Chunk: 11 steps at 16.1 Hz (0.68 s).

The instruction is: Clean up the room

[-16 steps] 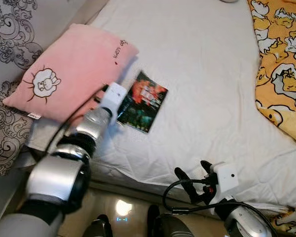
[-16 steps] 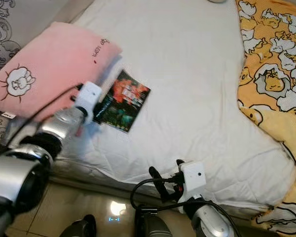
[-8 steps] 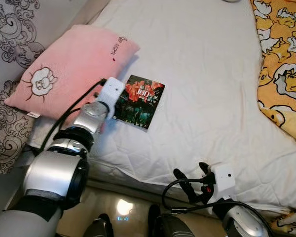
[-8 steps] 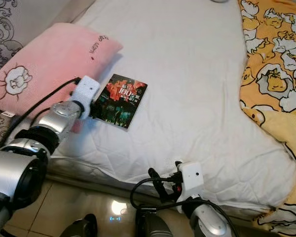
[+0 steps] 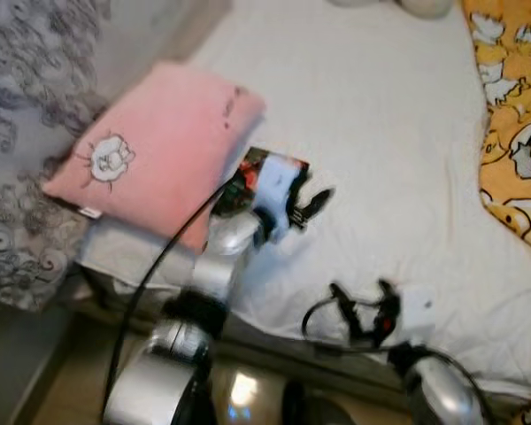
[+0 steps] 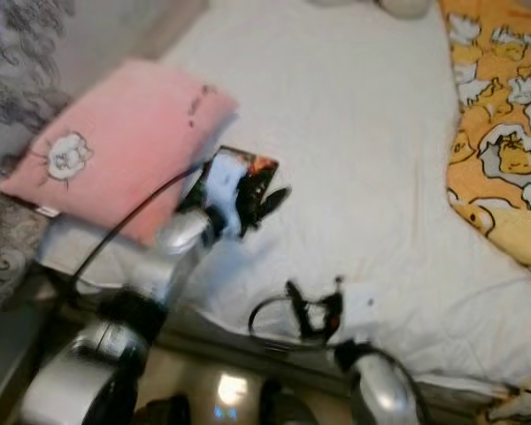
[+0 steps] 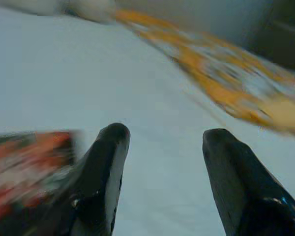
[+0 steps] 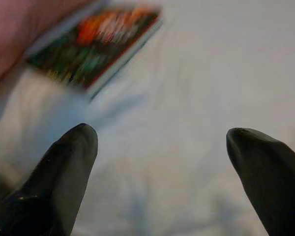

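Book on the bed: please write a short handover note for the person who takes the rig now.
Left end effector: open, empty, over the book on the white bed sheet, beside the pink pillow.
Right end effector: open, empty, low at the near bed edge.
Done: book laid down beside the pillow.
Left: draw away from the book. Yellow blanket lies on the right side of the bed. Head views are blurred.

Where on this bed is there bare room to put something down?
The white sheet lies bare between the pink pillow and the yellow quilt. It is crowded beside the pillow, where the left gripper hangs open above the book.
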{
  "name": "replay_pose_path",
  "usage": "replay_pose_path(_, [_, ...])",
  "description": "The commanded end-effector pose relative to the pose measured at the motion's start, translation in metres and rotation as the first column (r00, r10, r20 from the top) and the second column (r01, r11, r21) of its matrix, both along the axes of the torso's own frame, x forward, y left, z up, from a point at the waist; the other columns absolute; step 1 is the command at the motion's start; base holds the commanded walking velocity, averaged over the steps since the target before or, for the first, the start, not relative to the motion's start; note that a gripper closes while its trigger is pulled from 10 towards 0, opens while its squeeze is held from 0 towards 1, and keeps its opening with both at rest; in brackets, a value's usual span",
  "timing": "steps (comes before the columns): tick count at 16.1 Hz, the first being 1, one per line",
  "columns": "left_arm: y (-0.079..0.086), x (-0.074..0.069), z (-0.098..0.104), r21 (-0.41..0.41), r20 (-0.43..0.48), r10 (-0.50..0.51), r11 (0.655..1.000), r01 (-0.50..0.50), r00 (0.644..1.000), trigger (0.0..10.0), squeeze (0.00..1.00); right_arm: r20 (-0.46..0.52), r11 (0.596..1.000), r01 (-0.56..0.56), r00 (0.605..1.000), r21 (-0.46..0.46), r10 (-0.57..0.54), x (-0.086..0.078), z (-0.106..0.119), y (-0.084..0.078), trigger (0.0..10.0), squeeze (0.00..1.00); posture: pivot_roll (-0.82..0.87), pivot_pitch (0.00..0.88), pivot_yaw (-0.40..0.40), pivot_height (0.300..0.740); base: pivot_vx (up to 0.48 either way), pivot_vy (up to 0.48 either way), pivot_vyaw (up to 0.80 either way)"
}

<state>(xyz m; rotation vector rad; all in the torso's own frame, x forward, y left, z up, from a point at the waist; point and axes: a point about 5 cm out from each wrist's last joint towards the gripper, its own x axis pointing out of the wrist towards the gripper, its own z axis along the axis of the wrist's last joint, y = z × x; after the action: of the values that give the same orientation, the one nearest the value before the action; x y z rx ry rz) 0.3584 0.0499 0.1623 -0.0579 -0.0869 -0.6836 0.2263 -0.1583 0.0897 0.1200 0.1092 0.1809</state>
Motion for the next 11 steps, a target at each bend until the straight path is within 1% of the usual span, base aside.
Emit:
replay_pose_path(1, [0.029,-0.002,-0.005,-0.057,-0.021,0.184,0.981,-0.185,0.983,10.0,0.00,0.024,0.994,0.108,0.994,-0.004,-0.108,0.002,0.002,-0.015,10.0,0.00,-0.01,0.042,-0.019,0.740,0.000,0.000,0.00])
replay_pose_path(2, [0.049,-0.010,-0.018,-0.076,-0.050,0.283,0.955,-0.286,0.958,10.0,0.00,0.045,0.987,0.161,0.986,-0.014,-0.160,0.003,0.005,-0.023,10.0,0.00,0.01,0.021,-0.019,0.740,0.000,0.000,0.00])
replay_pose_path(3, [0.075,-0.023,-0.036,-0.060,-0.083,0.391,0.916,-0.396,0.917,10.0,0.00,0.057,0.976,0.217,0.975,-0.029,-0.215,0.003,0.004,-0.033,10.0,0.00,0.02,0.000,-0.022,0.740,0.000,-0.480,0.00])
replay_pose_path(4, [0.088,-0.032,-0.051,-0.006,-0.109,0.449,0.892,-0.452,0.887,10.0,0.00,0.039,0.971,0.231,0.973,-0.054,-0.229,0.006,-0.005,-0.039,10.0,0.00,0.04,0.000,-0.032,0.740,0.000,-0.480,0.00])
replay_pose_path(5, [0.093,-0.035,-0.061,0.027,-0.125,0.472,0.881,-0.473,0.873,10.0,0.00,0.027,0.972,0.224,0.975,-0.068,-0.222,0.011,-0.013,-0.039,10.0,0.00,0.05,0.000,-0.033,0.740,0.000,-0.480,0.00])
replay_pose_path(6, [0.092,-0.031,-0.068,0.049,-0.148,0.481,0.876,-0.479,0.864,10.0,0.00,0.017,0.975,0.210,0.978,-0.067,-0.209,0.019,-0.017,-0.036,10.0,0.00,0.06,0.000,-0.037,0.740,0.000,-0.480,0.00])
replay_pose_path(7, [0.091,-0.027,-0.069,0.066,-0.145,0.475,0.880,-0.471,0.868,10.0,0.00,0.016,0.979,0.195,0.981,-0.059,-0.194,0.027,-0.018,-0.032,10.0,0.00,0.07,0.000,-0.038,0.740,0.000,-0.480,0.00])
replay_pose_path(8, [0.089,-0.025,-0.067,0.083,-0.120,0.458,0.889,-0.451,0.881,10.0,0.00,0.021,0.982,0.181,0.983,-0.052,-0.181,0.035,-0.018,-0.029,10.0,0.00,0.07,0.000,-0.039,0.740,0.000,-0.480,0.00])
replay_pose_path(9, [0.086,-0.022,-0.064,0.098,-0.102,0.429,0.902,-0.420,0.897,10.0,0.00,0.025,0.984,0.172,0.985,-0.053,-0.170,0.041,-0.018,-0.026,10.0,0.00,0.08,0.000,-0.038,0.740,0.000,0.000,0.00])
replay_pose_path(11, [0.082,-0.021,-0.061,0.104,-0.072,0.381,0.922,-0.373,0.922,10.0,0.00,0.042,0.984,0.168,0.985,-0.056,-0.166,0.046,-0.018,-0.025,10.0,0.00,0.08,0.000,-0.036,0.740,0.000,0.000,0.00])
